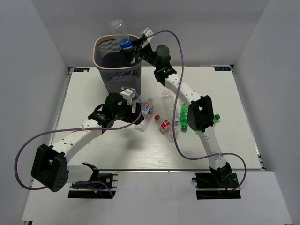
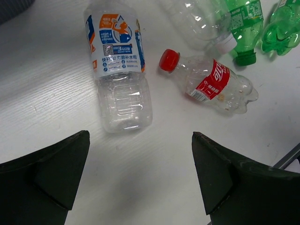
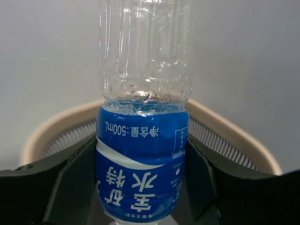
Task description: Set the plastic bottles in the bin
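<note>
Dark left fingers (image 2: pixel 47 178) fill the bottom of the left wrist view. They are spread wide with nothing between them. They hang over the white worktop (image 2: pixel 42 93).

Just past them lies a clear bottle with a blue and orange label (image 2: pixel 119 70), flat on its side. Beside it, on the right in this view, lies a small bottle with a red cap and red label (image 2: pixel 211 82). It is on its side too. Farther off are a clear bottle (image 2: pixel 197 21) and two green bottles (image 2: pixel 243 23) (image 2: pixel 283 28), all close together.

In the right wrist view, the right fingers (image 3: pixel 70 187) are pinching a bottle with a bright blue label (image 3: pixel 140 154). One finger presses on each side of the label. The clear part of this bottle points up.

From above, that blue-label bottle is up in the air, tilted, over the open top of the bin (image 1: pixel 96 56). It is not inside. The bin is tall and dark grey with a pale rim. It stands at the far edge of the worktop, on the left. The other bottles lie in a bunch in the middle of the worktop, between the two arms.
</note>
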Available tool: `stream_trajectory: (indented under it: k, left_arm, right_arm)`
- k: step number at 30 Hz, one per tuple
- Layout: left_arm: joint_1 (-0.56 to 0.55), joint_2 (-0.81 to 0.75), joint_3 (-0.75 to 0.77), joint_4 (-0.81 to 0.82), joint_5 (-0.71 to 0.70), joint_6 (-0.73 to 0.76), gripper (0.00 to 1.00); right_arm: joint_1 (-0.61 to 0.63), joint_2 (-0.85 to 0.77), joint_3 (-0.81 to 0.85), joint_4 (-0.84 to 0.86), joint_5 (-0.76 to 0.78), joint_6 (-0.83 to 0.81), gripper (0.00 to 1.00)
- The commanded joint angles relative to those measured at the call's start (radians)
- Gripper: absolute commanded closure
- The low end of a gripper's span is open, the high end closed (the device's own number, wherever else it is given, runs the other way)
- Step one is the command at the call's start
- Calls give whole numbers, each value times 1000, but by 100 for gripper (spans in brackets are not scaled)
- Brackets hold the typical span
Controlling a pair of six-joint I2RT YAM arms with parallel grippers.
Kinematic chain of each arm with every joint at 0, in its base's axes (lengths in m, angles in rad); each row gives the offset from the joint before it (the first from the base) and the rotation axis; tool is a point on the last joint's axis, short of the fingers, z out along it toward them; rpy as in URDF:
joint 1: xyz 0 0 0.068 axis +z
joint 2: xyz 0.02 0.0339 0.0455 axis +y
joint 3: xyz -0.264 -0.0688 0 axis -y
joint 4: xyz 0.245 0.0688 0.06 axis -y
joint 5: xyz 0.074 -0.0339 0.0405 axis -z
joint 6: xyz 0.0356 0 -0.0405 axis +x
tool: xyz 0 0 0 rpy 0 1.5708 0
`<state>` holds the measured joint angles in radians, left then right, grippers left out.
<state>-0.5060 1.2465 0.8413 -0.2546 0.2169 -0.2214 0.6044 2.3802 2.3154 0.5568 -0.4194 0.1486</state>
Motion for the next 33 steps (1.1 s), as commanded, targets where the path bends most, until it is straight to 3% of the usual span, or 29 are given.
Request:
stream_trajectory:
  k: [1,3,9,10,12,13,14,17,18,20,21,24,28,29,32,33]
  left_arm:
    - [-29,7,61,-37,-82,10,1]
    - [-54,19,70,-37,-102,10,1]
    - [-107,108,110,34,-192,10,1]
    - [-120,129,120,34,-206,10,1]
    - [-130,209,162,34,-262,19,1]
    - [-143,238,197,34,-280,31,1]
    - [-143,267,212,23,-301,31,1]
    - [-164,361,251,9,-365,40,1]
    - [-164,382,251,-12,-398,40,1]
    - [-174,436,265,-32,-444,30,1]
    - [-174,451,265,-41,-473,30,1]
    - [-184,484,265,-41,-499,7,1]
    - [-195,531,265,-32,-485,7,9]
    - [-195,531,265,-32,-464,7,29]
    - [-216,480,300,-21,-444,7,76]
    - [-216,456,321,-21,-433,16,79]
  right_arm:
    - [-5,50,82,78,73,-9,40]
    - [-11,42,62,103,83,-1,10]
    - [-55,-111,-68,143,16,70,12]
    - [-75,-139,-139,140,31,86,17]
    - [-118,-215,-188,70,30,133,67]
    - [-164,-270,-282,28,27,144,85]
    - [-182,-335,-327,13,16,150,96]
    - [-265,-515,-584,14,-28,118,81]
    - [-281,-548,-678,17,-57,117,65]
    - [-345,-670,-804,-18,-87,82,43]
    - [-373,-696,-820,-87,-102,63,29]
    - [-413,-766,-838,-371,-159,-84,10]
    - [-440,-750,-808,-766,-249,-227,10]
    - [-445,-739,-804,-794,-255,-248,12]
    - [-453,-730,-811,-862,-291,-268,67]
    - [-453,-725,-809,-871,-285,-268,86]
